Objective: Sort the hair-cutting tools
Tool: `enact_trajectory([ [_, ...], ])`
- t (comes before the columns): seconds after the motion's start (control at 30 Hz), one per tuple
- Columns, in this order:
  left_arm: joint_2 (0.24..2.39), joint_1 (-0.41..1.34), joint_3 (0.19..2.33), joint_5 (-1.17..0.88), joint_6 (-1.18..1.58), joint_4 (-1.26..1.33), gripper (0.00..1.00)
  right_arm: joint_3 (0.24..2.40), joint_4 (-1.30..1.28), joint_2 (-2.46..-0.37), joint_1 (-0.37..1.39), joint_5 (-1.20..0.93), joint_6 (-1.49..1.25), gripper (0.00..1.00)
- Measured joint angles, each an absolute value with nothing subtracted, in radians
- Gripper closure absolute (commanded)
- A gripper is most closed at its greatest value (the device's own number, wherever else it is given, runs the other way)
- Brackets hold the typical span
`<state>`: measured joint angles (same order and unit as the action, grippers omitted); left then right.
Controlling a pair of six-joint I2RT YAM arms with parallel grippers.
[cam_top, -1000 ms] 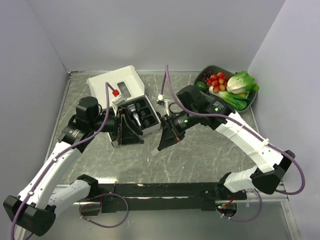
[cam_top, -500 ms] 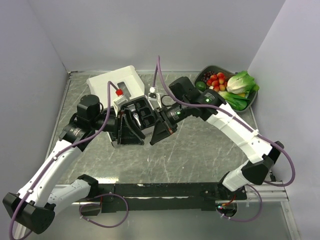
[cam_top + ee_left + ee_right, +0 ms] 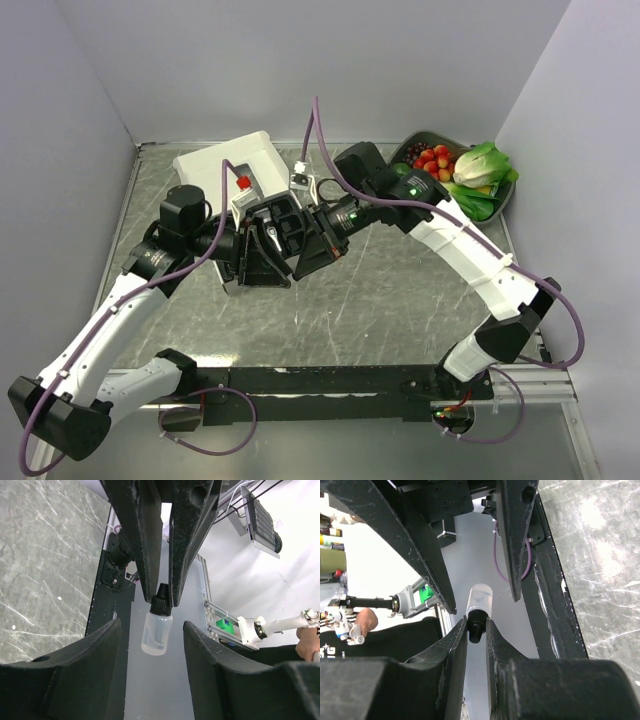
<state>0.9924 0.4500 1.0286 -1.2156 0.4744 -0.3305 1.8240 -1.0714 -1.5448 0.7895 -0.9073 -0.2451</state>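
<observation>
Right hand [image 3: 476,628] pinches bottle [image 3: 481,598] cap | left hand [image 3: 151,628] closing, straddling bottle

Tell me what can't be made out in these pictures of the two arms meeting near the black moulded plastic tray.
1. Top view: the small clear plastic bottle with a black cap is hidden behind the left gripper and right gripper.
2. Top view: the black moulded plastic tray is partly covered by those grippers; its contents are too small to identify.
3. Wrist views: tray and white cardboard box lie out of frame.
</observation>
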Motion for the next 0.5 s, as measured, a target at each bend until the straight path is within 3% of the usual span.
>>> enact_trajectory([
  [0.3,0.998,0.455,1.037,-1.234,0.451,-0.359,0.57,1.833,-1.071,-1.564,0.789,-0.910,-0.246,0.84],
  [0.4,0.999,0.456,1.039,-1.234,0.446,-0.366,0.64,1.835,-1.070,-1.569,0.789,-0.911,-0.248,0.84],
  [0.5,1.000,0.457,1.039,-1.234,0.437,-0.374,0.80,1.835,-1.070,-1.574,0.789,-0.925,-0.253,0.84],
])
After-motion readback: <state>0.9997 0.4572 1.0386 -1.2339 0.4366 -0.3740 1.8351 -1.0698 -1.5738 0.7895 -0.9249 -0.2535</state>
